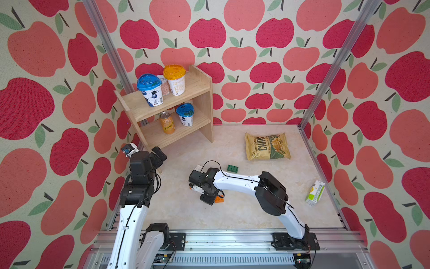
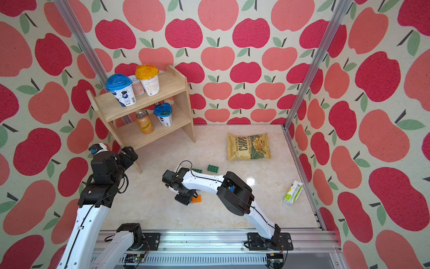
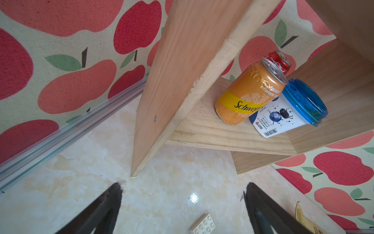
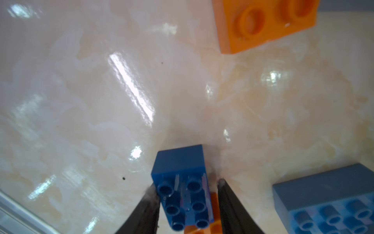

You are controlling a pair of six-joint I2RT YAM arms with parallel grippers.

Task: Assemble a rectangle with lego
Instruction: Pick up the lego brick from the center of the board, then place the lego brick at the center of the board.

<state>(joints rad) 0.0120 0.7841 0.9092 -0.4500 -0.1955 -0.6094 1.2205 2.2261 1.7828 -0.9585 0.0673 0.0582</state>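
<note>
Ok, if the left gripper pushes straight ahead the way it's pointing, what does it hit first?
Likely the shelf's upright side panel, just ahead of the open left gripper; depth is unclear, so the tabletop may come first.

The left gripper (image 3: pixel 184 186) hangs over the pale marbled surface (image 3: pixel 97 172), jaws spread wide with nothing in them. A white brick (image 3: pixel 203 223) (studs up) lies on the surface between them, touching neither. Ahead stands a wooden shelf (image 3: pixel 212 133); its lower board carries an orange can (image 3: pixel 249 95), a blue-lidded cup (image 3: pixel 287 113) just beside it, and a red can (image 3: pixel 280 60) behind.
</note>
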